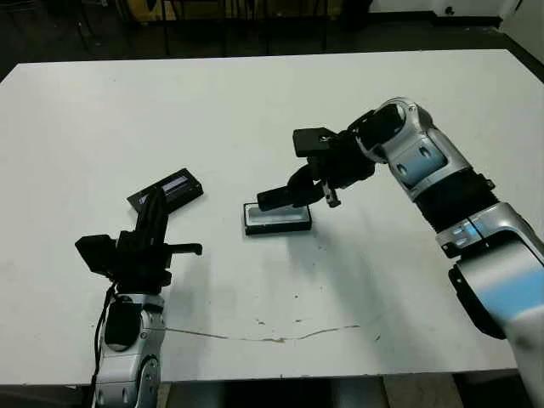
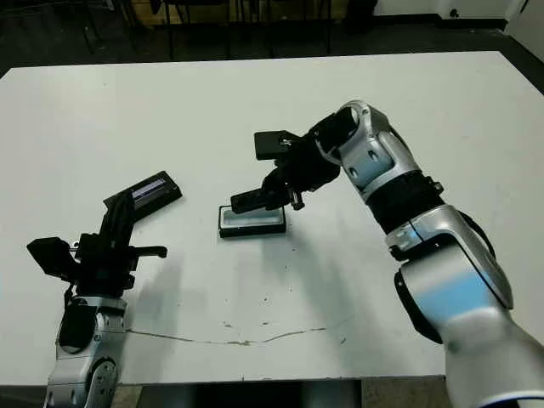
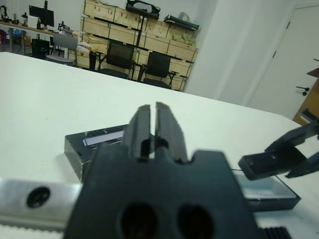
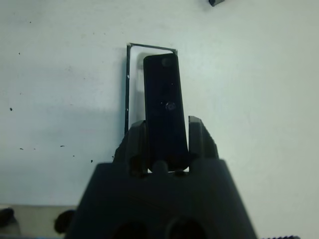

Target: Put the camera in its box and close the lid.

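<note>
The slim black camera (image 1: 282,197) hangs just above the box (image 1: 276,223), a shallow white-lined tray near the table's middle. My right gripper (image 1: 316,190) is shut on the camera's right end. In the right wrist view the camera (image 4: 163,94) sticks out between the two fingers (image 4: 135,139), covering most of the box (image 4: 127,84) below. The lid (image 1: 174,187), flat and black with a pale strip, lies on the table to the left of the box. My left gripper (image 1: 156,201) points forward, about level, just in front of the lid, shut on nothing; its own view shows the lid (image 3: 102,138) behind it.
A thin crack line (image 1: 280,337) runs across the white table near its front edge. Chairs and stacked wooden crates (image 3: 144,42) stand beyond the table's far side.
</note>
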Controlling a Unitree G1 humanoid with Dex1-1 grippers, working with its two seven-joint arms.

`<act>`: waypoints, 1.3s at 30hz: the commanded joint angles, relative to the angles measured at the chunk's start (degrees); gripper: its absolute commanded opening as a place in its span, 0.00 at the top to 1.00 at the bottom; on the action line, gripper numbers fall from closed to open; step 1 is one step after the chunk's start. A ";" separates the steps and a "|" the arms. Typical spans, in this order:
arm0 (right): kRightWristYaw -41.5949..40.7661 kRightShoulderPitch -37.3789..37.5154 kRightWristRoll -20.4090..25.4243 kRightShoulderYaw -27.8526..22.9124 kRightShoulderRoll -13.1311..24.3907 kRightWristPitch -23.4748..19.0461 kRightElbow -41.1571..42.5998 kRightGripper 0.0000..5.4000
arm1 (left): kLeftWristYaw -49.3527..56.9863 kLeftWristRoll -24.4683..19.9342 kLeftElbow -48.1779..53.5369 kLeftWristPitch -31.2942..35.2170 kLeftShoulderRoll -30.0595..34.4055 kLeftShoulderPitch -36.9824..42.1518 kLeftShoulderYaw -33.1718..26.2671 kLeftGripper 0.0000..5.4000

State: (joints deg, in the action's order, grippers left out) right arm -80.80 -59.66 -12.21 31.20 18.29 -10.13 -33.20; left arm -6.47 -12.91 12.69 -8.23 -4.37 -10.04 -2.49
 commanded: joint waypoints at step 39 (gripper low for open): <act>0.22 2.83 -3.99 5.65 -2.86 -3.20 4.50 0.87 | 1.74 1.56 -0.98 -0.30 -0.61 -1.37 1.12 1.00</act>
State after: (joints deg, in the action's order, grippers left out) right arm -79.18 -57.71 -16.51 35.81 16.38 -12.96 -28.63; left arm -5.10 -11.35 12.32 -8.85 -4.89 -10.85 -1.30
